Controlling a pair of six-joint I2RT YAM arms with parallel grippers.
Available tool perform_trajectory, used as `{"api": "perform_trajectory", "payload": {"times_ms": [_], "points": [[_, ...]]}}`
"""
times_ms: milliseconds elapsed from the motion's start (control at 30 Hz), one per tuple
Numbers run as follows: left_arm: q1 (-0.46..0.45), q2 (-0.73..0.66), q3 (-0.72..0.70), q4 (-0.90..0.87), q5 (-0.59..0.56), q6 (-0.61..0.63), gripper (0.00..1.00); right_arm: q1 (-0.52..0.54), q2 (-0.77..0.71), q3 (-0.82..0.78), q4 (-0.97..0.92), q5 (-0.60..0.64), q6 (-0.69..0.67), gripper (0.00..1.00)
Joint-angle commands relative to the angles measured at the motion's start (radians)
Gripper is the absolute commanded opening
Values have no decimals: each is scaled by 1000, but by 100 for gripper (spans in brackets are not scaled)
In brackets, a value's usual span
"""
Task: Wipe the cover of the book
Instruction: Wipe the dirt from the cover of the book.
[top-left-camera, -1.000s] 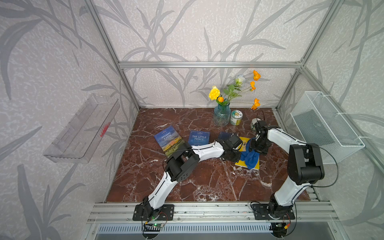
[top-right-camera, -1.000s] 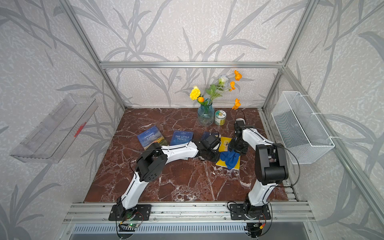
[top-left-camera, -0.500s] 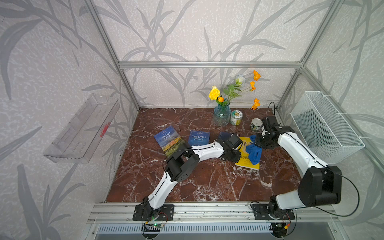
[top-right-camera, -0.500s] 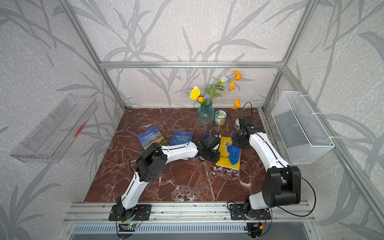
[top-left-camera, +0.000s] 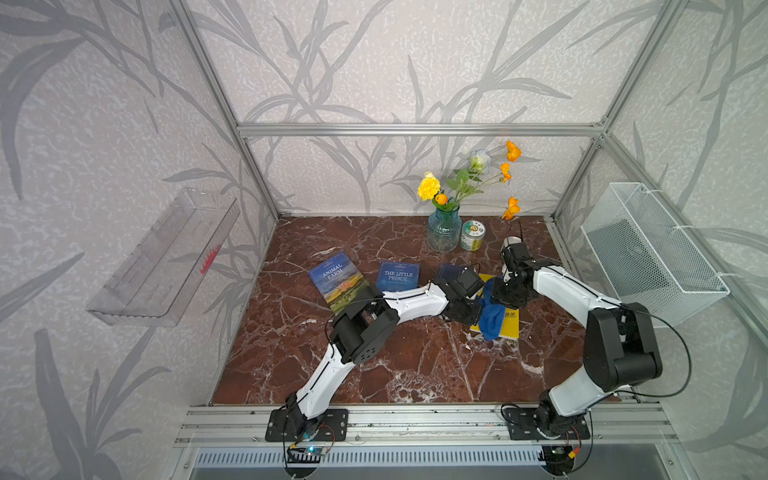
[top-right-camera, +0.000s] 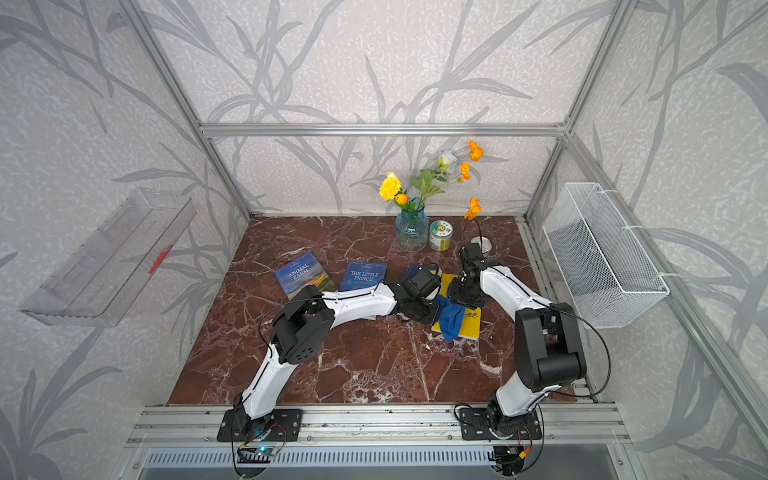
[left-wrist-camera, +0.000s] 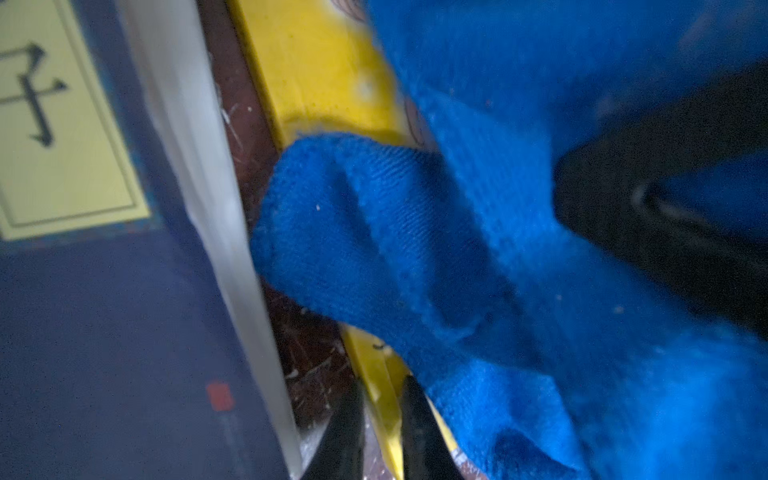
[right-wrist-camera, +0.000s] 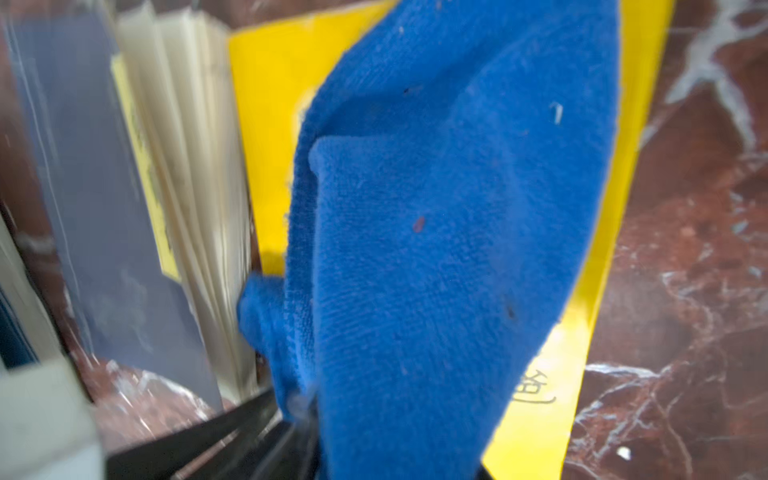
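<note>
On the right half of the marble tabletop (top-left-camera: 395, 357), the yellow book (top-left-camera: 510, 327) is lying flat with its cover up, and the blue cloth (top-left-camera: 490, 320) is draping over much of that cover in both top views.

The step in hand looks to be the wiping stroke itself. Doing it well probably means pressing the cloth down so a broad patch is rubbing the cover, not just a trailing fold. It also means dragging in long passes that reach the bare yellow strip and the corners. The book should be staying pinned meanwhile, so it is not sliding with the cloth.

The left gripper (left-wrist-camera: 380, 432) is doing that pinning, with its jaws standing narrow and nipping the book's thin edge between them. The right gripper (top-left-camera: 498, 293) is sitting at the far end of the cloth. Its jaws appear to be opening at the bunched fabric, which is hiding most of them in the right wrist view.

Just beside the yellow book, a dark blue book (left-wrist-camera: 104, 311) is lying with its pages fanning slightly, near enough for a wide stroke to be brushing it.
</note>
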Motion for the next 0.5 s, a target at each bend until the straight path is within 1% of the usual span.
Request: {"api": "perform_trajectory", "payload": {"times_ms": [0, 33, 67, 200, 300, 400, 467], "points": [[-9, 27, -40, -139, -25, 10, 18, -9, -66, 16, -89, 46, -37, 56], [-9, 27, -40, -139, -27, 8, 18, -15, -81, 29, -117, 57, -49, 64], [-9, 27, -40, -138, -25, 9, 18, -23, -95, 43, -144, 62, -58, 68], [-9, 30, -38, -141, -25, 9, 18, -66, -131, 81, -183, 51, -86, 69], [-9, 33, -36, -142, -26, 9, 18, -83, -125, 86, -129, 46, -84, 69], [-9, 34, -35, -144, -28, 10, 18, -83, -58, 110, -77, -8, -85, 70], [-9, 35, -35, -144, -30, 10, 18, -75, 17, 143, -84, -52, -82, 70]]}}
